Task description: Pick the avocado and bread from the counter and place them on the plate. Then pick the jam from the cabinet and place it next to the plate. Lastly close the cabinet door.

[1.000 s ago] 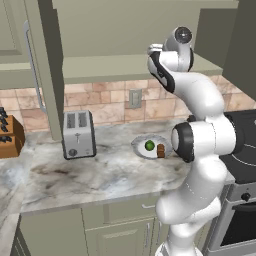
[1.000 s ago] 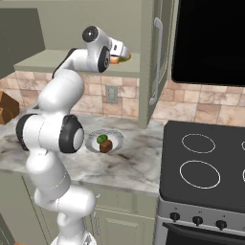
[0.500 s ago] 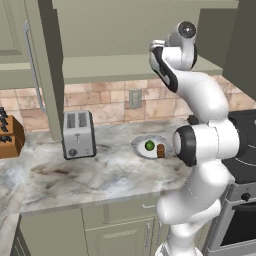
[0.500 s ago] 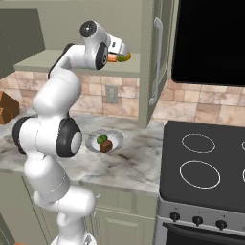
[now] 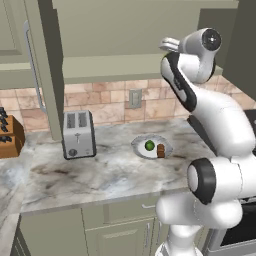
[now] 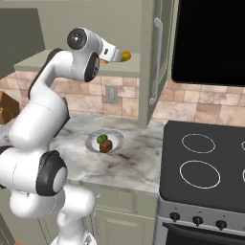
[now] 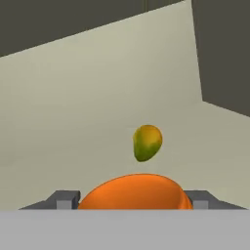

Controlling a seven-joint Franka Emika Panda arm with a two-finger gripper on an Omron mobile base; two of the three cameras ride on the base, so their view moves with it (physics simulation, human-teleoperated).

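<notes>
The orange jam (image 7: 134, 193) sits between my gripper (image 7: 132, 200) fingertips, lifted off the cabinet shelf, and the jaws are shut on it. My gripper (image 6: 118, 55) reaches into the open cabinet (image 5: 130, 30) above the counter (image 5: 100, 175). The cabinet door (image 6: 147, 62) stands open with its silver handle facing out. Down on the counter, the plate (image 5: 137, 145) holds the dark green avocado (image 5: 149, 145) and the brown bread (image 5: 161, 150). From the right base view the avocado (image 6: 101, 139) and bread (image 6: 105, 146) lie side by side on the plate (image 6: 91, 141).
A yellow-green fruit (image 7: 147, 141) lies on the shelf just beyond the jam. A toaster (image 5: 78, 135) and a knife block (image 5: 9, 137) stand left of the plate. A black stove (image 6: 206, 162) adjoins the counter on the right.
The jaws have narrowed onto the jam jar. The arm has pulled back clearly from the shelf, bringing the jam with it.
</notes>
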